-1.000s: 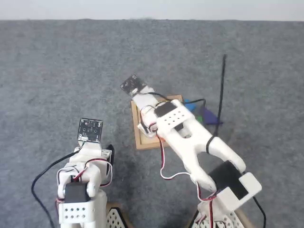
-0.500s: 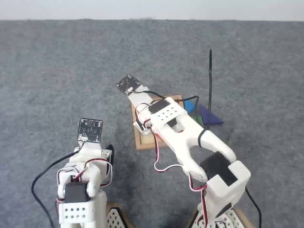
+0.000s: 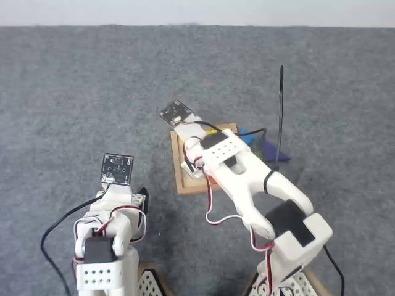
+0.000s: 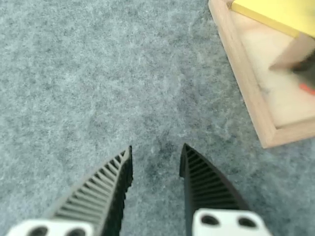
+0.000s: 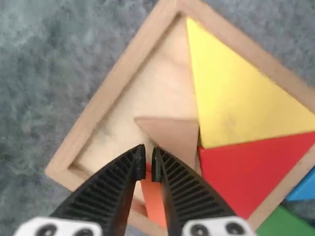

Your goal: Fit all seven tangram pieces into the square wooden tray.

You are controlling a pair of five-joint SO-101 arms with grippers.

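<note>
Right tool [image 5: 147, 152], jaws narrow, pinches orange piece [image 5: 153, 201] over tray [image 5: 114, 93] corner. Best: square it w/ red triangle [image 5: 241, 172] edge, lower flat, then release. Left tool [image 4: 156, 150] open, off to the side.

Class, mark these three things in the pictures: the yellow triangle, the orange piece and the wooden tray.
yellow triangle [image 5: 236, 98], right wrist view, middle of its top face.
orange piece [image 5: 152, 196], right wrist view, middle of its visible strip.
wooden tray [image 5: 114, 88], right wrist view, on its raised rim.

Grey felt table cover [image 3: 92, 80], thin black rod [image 3: 281, 98] upright at right, pale wall [image 3: 197, 12] behind.
</note>
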